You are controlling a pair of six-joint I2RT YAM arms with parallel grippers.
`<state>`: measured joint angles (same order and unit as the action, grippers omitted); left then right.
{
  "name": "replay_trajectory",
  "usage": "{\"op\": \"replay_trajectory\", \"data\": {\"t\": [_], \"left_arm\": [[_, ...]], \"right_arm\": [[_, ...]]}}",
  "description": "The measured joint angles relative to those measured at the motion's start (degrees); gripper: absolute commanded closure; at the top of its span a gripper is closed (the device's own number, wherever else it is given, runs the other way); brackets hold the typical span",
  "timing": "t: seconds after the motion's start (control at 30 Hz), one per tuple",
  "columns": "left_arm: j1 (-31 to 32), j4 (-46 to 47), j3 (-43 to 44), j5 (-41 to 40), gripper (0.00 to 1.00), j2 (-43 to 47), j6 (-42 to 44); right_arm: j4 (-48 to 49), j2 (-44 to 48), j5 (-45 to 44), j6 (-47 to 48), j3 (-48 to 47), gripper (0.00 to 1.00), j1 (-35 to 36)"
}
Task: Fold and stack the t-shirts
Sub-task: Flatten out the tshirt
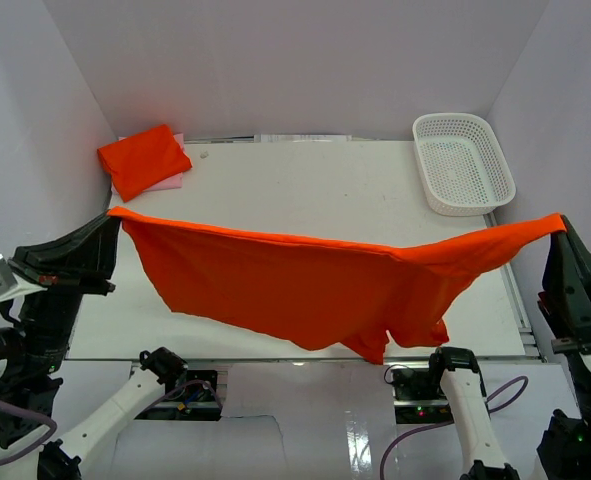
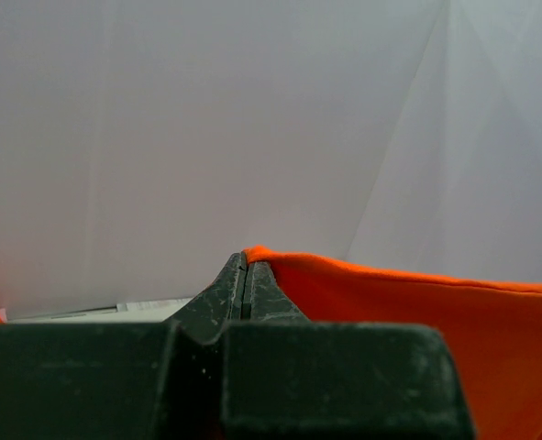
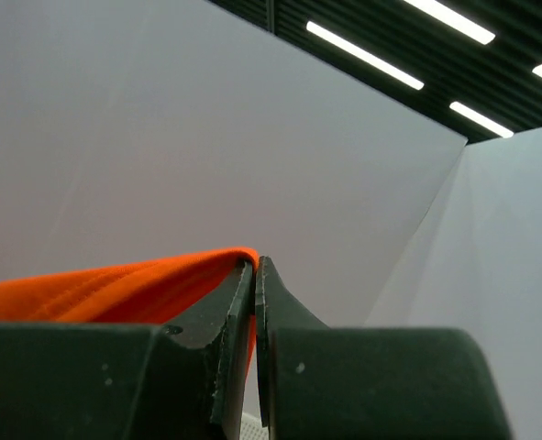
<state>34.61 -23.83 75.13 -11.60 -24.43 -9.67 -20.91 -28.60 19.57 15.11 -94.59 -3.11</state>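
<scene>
**Held shirt** [image 1: 305, 285]: it hangs in the air between your two arms, above the table [image 1: 305, 180]. Its long axis runs left to right across the top view. The upper edge is drawn taut from corner to corner. The body hangs below it and sags lowest at the near right, where a loose fold droops toward the table's near edge. Whether that low point touches the table cannot be told.

**Left gripper** [image 1: 113, 218]: clamped on the shirt's left corner. Its wrist view shows the jaws pressed together, with cloth coming out at the tips.

**Right gripper** [image 1: 558, 228]: clamped likewise on the right corner, with cloth pinched between the jaws.

From each gripper the shirt runs inward toward the other arm, and downward.

**Folded shirt** [image 1: 143, 158]: it lies at the far left corner of the table, well apart from the held one and nearer your left arm.

**Basket** [image 1: 463, 160]: it stands at the far right corner, apart from both shirts.

**Judgement:** the shirt looks spread and ready to be laid flat for folding. The coming move turns on that left-to-right axis. Lower both arms together and keep the taut edge parallel to the table's near edge, so the hanging body lands without bunching. The drooping fold at the near right is the likeliest part to land crumpled. When you come to stack, the pile lies on your left arm's side.
</scene>
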Motion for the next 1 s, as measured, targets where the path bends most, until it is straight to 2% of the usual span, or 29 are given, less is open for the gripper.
{"op": "replay_trajectory", "data": {"t": [0.23,0.5,0.73,1.0], "left_arm": [[-0.74,4.9,-3.19,0.59,1.0,8.33,0.76],[-1.31,8.7,-6.36,-0.17,1.0,16.65,-0.28],[-1.4,9.33,-12.85,-3.04,1.0,15.54,-0.61],[-1.44,14.19,-22.95,-6.93,1.0,8.7,-1.42]], "right_arm": [[14.16,11.34,-0.81,-2.78,10.45,0.92,-0.15],[17.35,15.06,-1.53,-4.63,7.1,0.92,-0.28],[15.96,14.47,-1.57,-5.66,8.46,0.92,-0.31],[13.16,7.58,-0.02,-8.22,17.31,0.92,-0.28]]}}
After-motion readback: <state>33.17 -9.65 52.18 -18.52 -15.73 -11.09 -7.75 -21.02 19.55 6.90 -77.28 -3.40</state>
